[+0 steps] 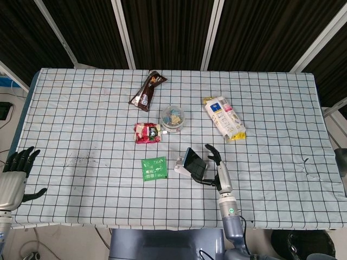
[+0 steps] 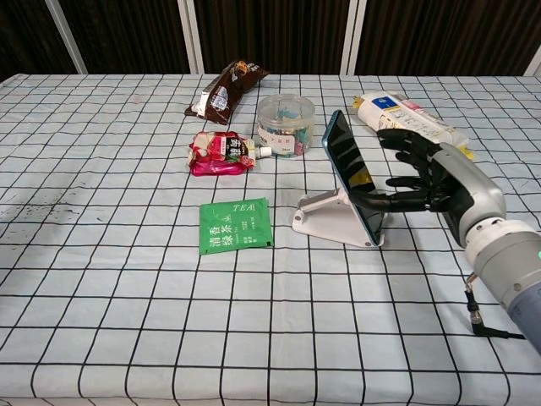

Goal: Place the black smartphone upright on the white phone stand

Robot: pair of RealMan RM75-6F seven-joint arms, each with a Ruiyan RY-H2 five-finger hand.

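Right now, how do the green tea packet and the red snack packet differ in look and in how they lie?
The green tea packet is flat, squarish and plain green with white print; the red snack packet is crinkled, puffier and red with a white patch. The green tea packet lies nearer the robot, left of the white phone stand; the red snack packet lies farther back, beside the clear round container. Both rest untouched on the checked tablecloth.

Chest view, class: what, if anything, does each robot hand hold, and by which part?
Nothing is gripped. The right robot hand is spread in front of the smartphone's screen, thumb near its lower edge; contact cannot be told. The left robot hand holds nothing.
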